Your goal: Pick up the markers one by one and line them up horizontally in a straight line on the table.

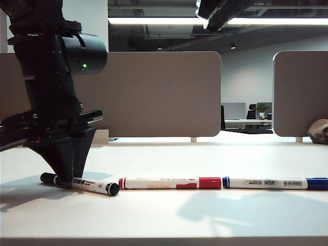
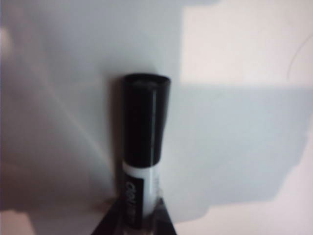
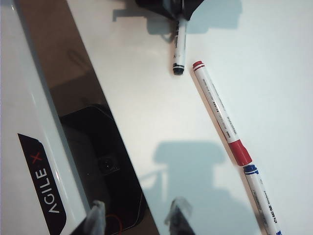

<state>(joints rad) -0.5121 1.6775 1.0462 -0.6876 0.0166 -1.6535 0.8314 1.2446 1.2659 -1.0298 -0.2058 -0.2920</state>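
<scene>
It was an open-plan office: grey-brown divider panels (image 1: 159, 95) stood behind the white desk (image 1: 164, 215), fluorescent strips (image 1: 154, 21) lit an exposed ceiling, and distant desks with monitors (image 1: 234, 110) showed centre right.

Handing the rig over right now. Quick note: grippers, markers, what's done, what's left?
Left gripper: down at the table on the left, shut on the black marker.
Right gripper: raised over the right side, open, empty.
Red marker and blue marker: lying end to end in a straight row.
Black marker: at the row's left end, plug end almost at the red marker's plug end, but tilted off the line.
Done: red and blue placed.
Left: square up the black marker, release, lift the left arm away.
</scene>
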